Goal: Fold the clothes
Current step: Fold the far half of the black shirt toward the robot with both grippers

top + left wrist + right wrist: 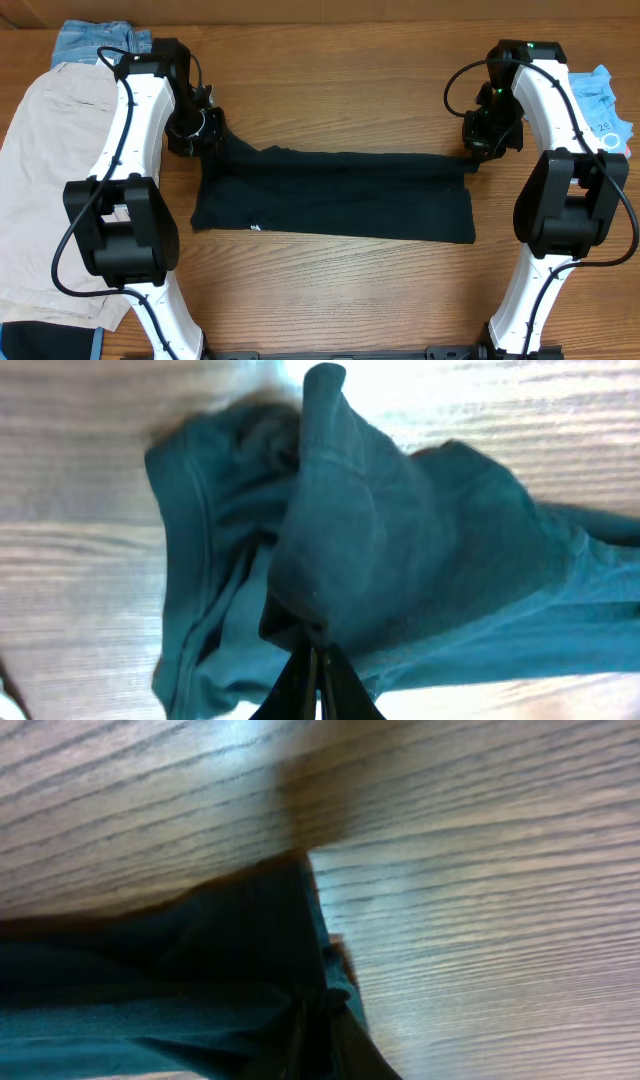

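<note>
Black T-shirt (340,195) pinched by left pincer (318,653), right pincer (318,1008).

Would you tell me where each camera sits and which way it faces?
Overhead: fixed above the table, looking straight down on the black T-shirt; both arms show, left tool and right tool at its far corners.
Left wrist: on the left arm, facing down its tool tips, which pinch bunched shirt cloth.
Right wrist: on the right arm, facing down at the table; tool tips at the shirt's corner.
Shared: every view shows the shirt on the table.
</note>
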